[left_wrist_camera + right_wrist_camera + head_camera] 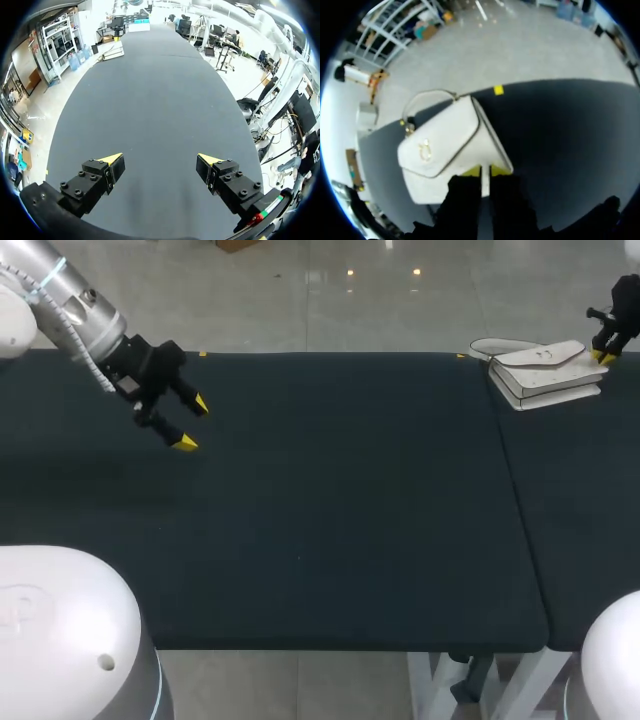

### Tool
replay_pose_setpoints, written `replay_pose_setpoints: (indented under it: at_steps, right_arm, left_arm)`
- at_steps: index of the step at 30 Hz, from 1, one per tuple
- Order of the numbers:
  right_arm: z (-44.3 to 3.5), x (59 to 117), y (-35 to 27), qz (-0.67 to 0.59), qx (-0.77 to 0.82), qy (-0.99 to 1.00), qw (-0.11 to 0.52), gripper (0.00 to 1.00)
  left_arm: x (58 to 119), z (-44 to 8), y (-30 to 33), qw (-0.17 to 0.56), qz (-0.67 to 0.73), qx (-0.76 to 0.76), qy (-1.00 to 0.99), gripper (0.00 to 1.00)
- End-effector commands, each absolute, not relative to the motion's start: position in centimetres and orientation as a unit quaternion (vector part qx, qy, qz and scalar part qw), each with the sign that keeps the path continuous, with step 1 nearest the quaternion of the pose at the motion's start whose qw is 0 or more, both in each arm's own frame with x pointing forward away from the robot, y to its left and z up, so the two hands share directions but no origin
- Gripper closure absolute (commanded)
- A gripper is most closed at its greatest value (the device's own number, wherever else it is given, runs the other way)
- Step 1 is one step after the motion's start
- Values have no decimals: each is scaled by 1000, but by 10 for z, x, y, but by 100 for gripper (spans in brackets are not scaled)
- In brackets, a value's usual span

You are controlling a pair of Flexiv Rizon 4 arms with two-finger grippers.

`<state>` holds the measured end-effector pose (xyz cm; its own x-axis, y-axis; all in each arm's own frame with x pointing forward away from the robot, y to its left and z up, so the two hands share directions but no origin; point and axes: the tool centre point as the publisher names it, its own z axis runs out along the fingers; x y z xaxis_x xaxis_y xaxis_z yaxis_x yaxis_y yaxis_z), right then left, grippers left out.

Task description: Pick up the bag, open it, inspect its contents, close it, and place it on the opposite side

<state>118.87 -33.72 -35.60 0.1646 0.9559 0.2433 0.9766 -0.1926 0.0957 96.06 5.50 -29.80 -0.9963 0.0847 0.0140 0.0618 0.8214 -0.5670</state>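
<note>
A dark, cloth-covered tabletop (330, 540) fills the scene. My left arm (70, 310), silver and white, comes in over its far left corner, and only the black end of my right arm (622, 310) shows at the far right edge. The white leather-look bag (545, 375), a flat flap handbag with a thin loop handle, lies flap-up at the far right corner of the tabletop, its handle toward the far edge. In the left wrist view the bag (112, 51) is small and well apart from that arm, by the opposite end of the tabletop. The left gripper (193, 424) hangs over bare cloth near the far left corner. Its fingers (105, 170) are released, spread wide with nothing between them and touching nothing. The right gripper (604, 357) sits at the bag's right end. In the right wrist view its yellow-tipped fingers (470, 172) are clenched nearly together on a thin white strip of the bag's (445, 145) near edge, with the flap and its small gold clasp (425, 149) just ahead. A small yellow marker (498, 90) lies at the far edge, beyond the bag.
</note>
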Motion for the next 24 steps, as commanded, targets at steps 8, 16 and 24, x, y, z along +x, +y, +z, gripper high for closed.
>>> replay_pose_setpoints:
  at_steps: [8, 16, 24]
  right_arm:
    - [-349, 1177, -323, -73, -739, -660, 114, 100]
    - [-336, 1155, -309, -78, -714, -689, 91, 100]
    - [-316, 1140, -330, -80, -721, -687, 51, 100]
  left_arm:
    - [961, -299, 55, 19, 298, -39, -954, 0]
    - [961, -299, 55, 19, 298, -39, -954, 0]
    - [961, -299, 55, 19, 298, -39, -954, 0]
